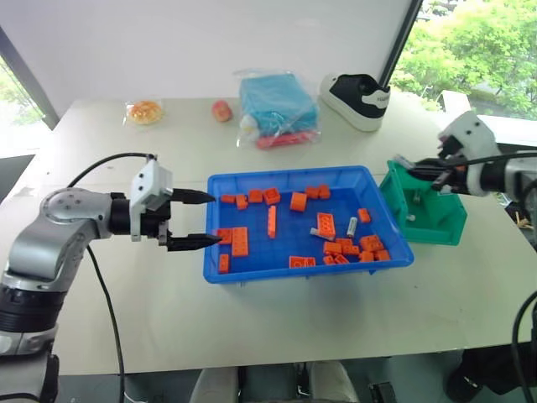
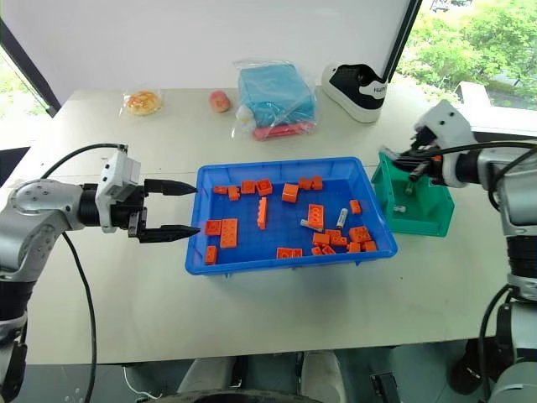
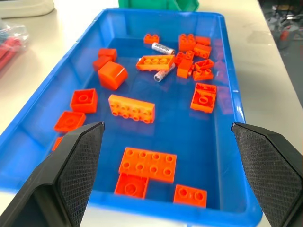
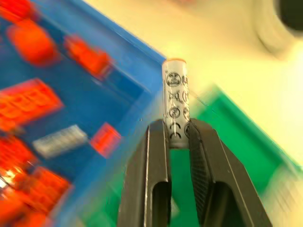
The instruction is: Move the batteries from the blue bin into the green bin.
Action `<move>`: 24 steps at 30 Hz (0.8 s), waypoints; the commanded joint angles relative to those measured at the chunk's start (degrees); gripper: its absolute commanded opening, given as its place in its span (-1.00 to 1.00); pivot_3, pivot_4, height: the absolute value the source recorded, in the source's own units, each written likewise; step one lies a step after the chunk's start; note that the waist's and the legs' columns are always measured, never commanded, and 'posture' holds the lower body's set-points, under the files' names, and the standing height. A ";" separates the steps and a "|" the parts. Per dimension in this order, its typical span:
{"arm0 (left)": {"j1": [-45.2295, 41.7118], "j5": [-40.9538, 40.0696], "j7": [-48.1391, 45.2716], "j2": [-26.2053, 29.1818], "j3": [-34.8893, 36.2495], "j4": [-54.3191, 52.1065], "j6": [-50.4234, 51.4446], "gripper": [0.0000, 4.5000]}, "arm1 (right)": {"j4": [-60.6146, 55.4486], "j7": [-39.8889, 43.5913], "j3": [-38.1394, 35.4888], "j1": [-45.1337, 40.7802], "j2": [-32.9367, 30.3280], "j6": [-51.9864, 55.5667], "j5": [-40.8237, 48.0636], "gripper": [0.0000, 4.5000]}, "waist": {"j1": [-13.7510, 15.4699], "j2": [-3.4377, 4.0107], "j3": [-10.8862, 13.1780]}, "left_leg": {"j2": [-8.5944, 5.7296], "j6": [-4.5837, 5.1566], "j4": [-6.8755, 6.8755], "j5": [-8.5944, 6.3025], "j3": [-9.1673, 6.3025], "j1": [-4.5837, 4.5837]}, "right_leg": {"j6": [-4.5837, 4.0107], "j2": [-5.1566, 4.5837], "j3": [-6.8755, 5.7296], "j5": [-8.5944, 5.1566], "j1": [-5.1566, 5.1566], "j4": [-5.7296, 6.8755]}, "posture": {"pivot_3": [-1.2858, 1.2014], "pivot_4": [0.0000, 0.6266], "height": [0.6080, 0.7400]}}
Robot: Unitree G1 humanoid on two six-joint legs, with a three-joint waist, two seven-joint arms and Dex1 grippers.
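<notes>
At frame right, the right gripper [image 4: 177,137] clamps a battery [image 4: 175,101] above the green bin [image 1: 436,220]; the left gripper [image 1: 201,220] gapes beside the blue bin [image 1: 220,270].

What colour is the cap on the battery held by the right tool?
Orange, on the battery; right wrist view.

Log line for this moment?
right gripper: shut on battery, over green bin | left gripper: open beside blue bin
</notes>
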 commanded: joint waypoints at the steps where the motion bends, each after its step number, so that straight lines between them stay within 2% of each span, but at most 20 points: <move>1: -2.03 0.39 -0.38 -0.38 -0.05 0.27 -1.45 1.00 | 0.81 -1.96 -1.44 -0.19 0.69 -3.42 0.05 -0.10 | -0.22 0.08 0.01 | 0.00 0.00 -0.01 0.00 0.02 0.00 | -0.04 0.00 0.01 0.03 -0.01 0.01 | 0.03 -0.52 0.77; 5: -3.33 0.60 -0.65 -0.71 -0.42 1.08 -1.72 1.00 | 2.73 -6.36 0.27 -2.36 1.95 -8.17 -3.03 0.83 | -0.08 0.15 0.03 | 0.00 0.01 0.01 0.00 0.04 0.00 | -0.03 0.00 0.02 0.03 -0.01 0.02 | 0.03 -0.52 0.77; 6: -3.53 0.68 -0.72 -0.73 -0.39 1.30 -1.84 1.00 | 2.51 -6.36 0.62 -3.08 2.14 -8.13 -3.03 0.98 | -0.04 0.15 0.03 | 0.00 0.01 0.02 0.00 0.04 -0.01 | -0.03 0.00 0.02 0.03 -0.02 0.01 | 0.03 -0.52 0.77; 12: -3.29 1.02 -0.73 -0.81 -0.01 1.32 -2.12 1.00 | -5.03 -0.53 2.04 -5.74 5.03 -10.26 2.45 0.98 | 0.19 0.15 0.03 | 0.00 0.01 0.03 0.00 -0.02 -0.03 | -0.02 0.00 0.04 0.02 -0.01 0.00 | 0.03 -0.52 0.77; 16: -2.56 1.00 -0.33 -1.04 0.01 0.53 -2.04 1.00 | -10.35 6.71 8.08 -6.32 6.17 -7.76 4.65 0.98 | 0.16 0.15 0.03 | 0.02 0.02 0.03 0.00 -0.07 -0.03 | -0.03 0.01 0.04 0.03 0.00 0.01 | 0.03 -0.52 0.77; 20: -2.55 0.94 0.14 -1.47 -0.15 0.23 -1.79 1.00 | -5.90 10.79 16.37 -7.68 7.70 -9.79 0.80 0.98 | 0.35 0.02 -0.04 | 0.01 0.02 0.10 0.00 -0.10 -0.04 | -0.02 0.00 0.04 0.01 0.05 -0.02 | 0.03 -0.52 0.77; 24: -2.39 0.98 0.71 -1.65 0.02 -0.20 -1.80 1.00 | -1.64 14.70 20.86 -8.33 9.82 -11.79 -0.64 0.98 | 0.26 0.02 -0.04 | -0.01 0.02 0.10 0.00 -0.10 -0.06 | -0.04 -0.01 0.04 0.02 0.04 -0.02 | 0.03 -0.52 0.77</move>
